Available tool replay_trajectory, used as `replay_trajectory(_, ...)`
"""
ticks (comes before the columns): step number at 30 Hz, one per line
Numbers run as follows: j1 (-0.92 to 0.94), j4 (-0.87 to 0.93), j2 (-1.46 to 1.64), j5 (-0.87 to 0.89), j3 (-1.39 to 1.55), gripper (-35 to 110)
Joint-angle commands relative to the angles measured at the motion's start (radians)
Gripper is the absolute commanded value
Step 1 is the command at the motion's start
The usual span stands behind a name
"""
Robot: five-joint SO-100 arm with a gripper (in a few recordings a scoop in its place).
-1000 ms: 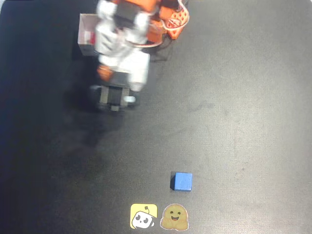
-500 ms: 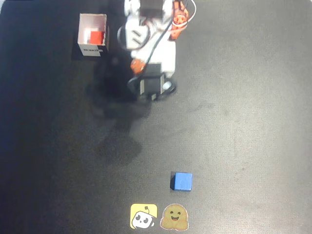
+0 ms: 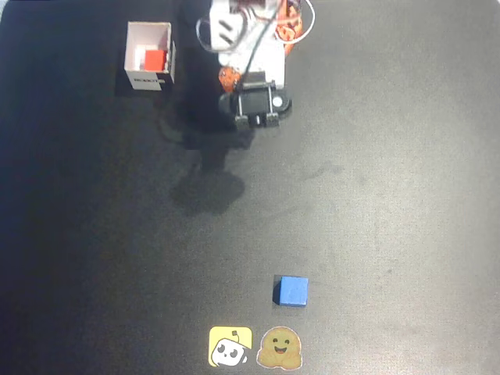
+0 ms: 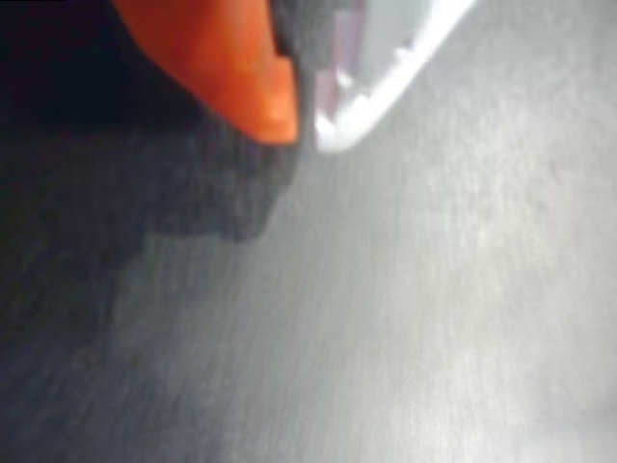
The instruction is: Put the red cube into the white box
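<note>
Overhead picture of a dark table (image 3: 391,156). Near the upper left of the frame stands the white box (image 3: 148,35), open at the top, with a dark label on its lower wall. The red cube (image 3: 153,59) lies inside the box, toward its right wall. To the right of the box, at the top centre, the white and orange robot arm (image 3: 250,47) reaches down into the frame, and its shadow falls on the table below it. In the wrist picture, the gripper (image 4: 301,121) shows at the top as an orange fingertip (image 4: 255,87) and a white fingertip (image 4: 386,77), close together with nothing between them, over blurred grey table. Low in the overhead frame, right of centre, sits a blue cube (image 3: 293,291). Just below it, at the bottom edge, lie two stickers side by side: a yellow square sticker (image 3: 230,347) and a brown smiling sticker (image 3: 280,348).
</note>
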Motion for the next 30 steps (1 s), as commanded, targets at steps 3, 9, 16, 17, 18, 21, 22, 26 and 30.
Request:
replay_trajectory(3, 0.008, -0.034, 0.002, -0.012, 0.038, 0)
replay_trajectory(9, 0.023, -0.051, -0.031, -0.014, 0.04, 0)
replay_trajectory(16, 0.041, -0.032, 0.005, -0.015, 0.04, 0)
replay_trajectory(17, 0.04, -0.034, 0.005, -0.015, 0.04, 0)
replay_trajectory(18, 0.035, -0.034, 0.005, -0.015, 0.04, 0)
replay_trajectory(21, 0.035, -0.034, 0.005, -0.015, 0.041, 0)
replay_trajectory(22, 0.035, -0.035, 0.005, -0.014, 0.041, 0)
replay_trajectory(26, 0.04, -0.034, 0.005, -0.014, 0.041, 0)
replay_trajectory(30, 0.041, -0.034, 0.005, -0.014, 0.041, 0)
